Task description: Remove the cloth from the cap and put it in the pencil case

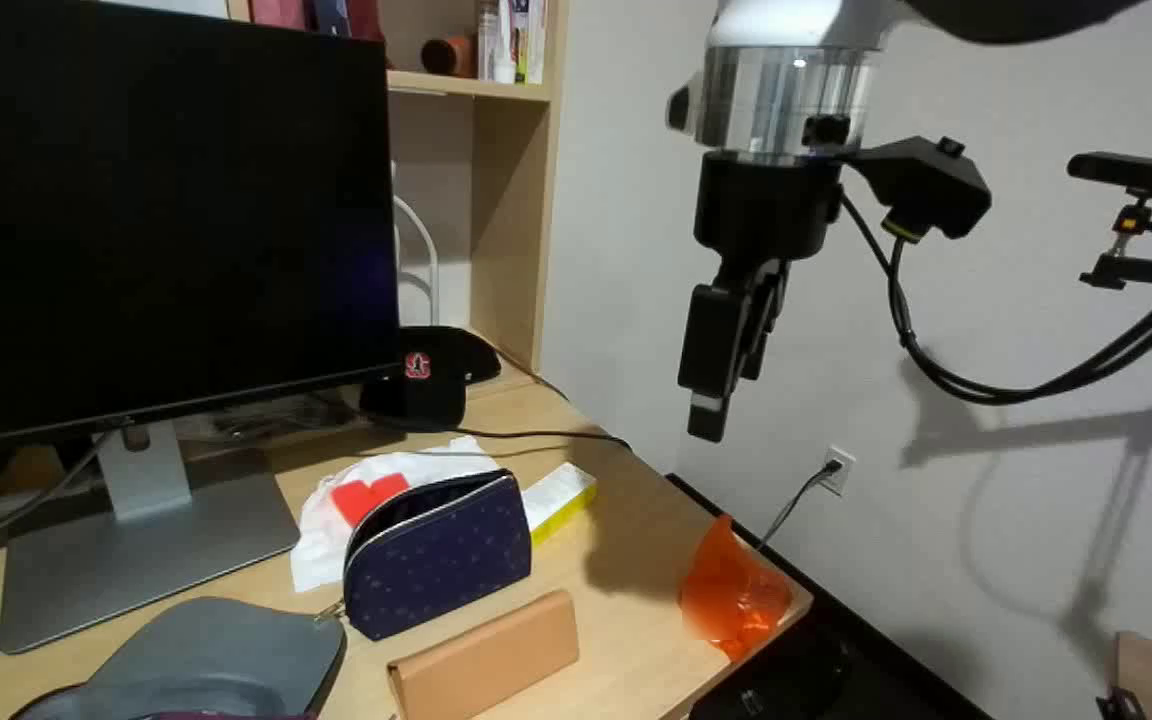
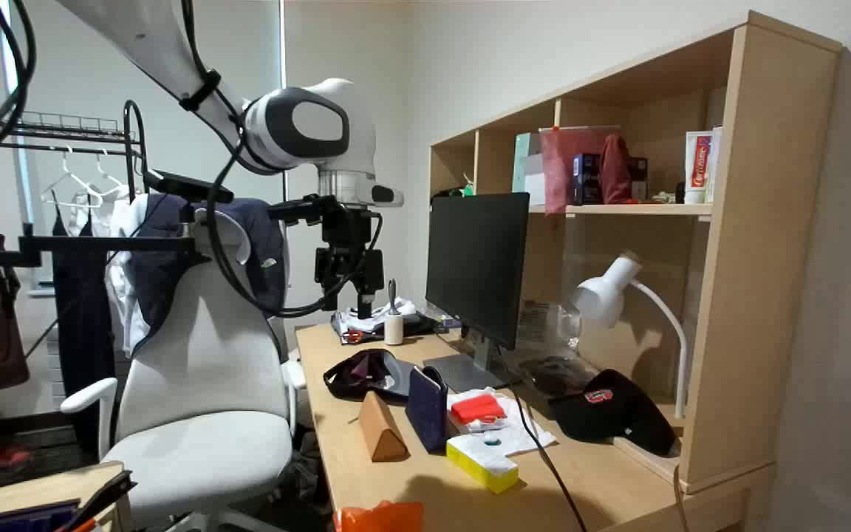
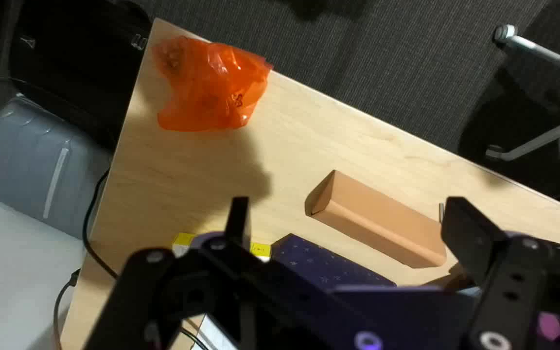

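The grey cap [image 1: 226,640] lies upturned on the desk; it also shows in an exterior view [image 2: 398,380]. A dark purple cloth [image 2: 366,367] lies in its hollow; only a sliver shows at the bottom edge of an exterior view [image 1: 236,715]. The navy star-patterned pencil case [image 1: 441,560] stands beside the cap with its zip open; it shows in an exterior view [image 2: 425,410] and partly in the wrist view [image 3: 321,262]. My gripper [image 3: 347,206] is open and empty, high above the desk. In the wrist view its fingers hide most of the cap area.
A tan case [image 1: 486,655] stands in front of the pencil case. A yellow-white box [image 2: 481,462] and a white cloth with a red piece [image 1: 371,495] lie behind it. An orange bag [image 3: 212,87] sits at the desk corner. The monitor [image 2: 477,270] stands behind the cap.
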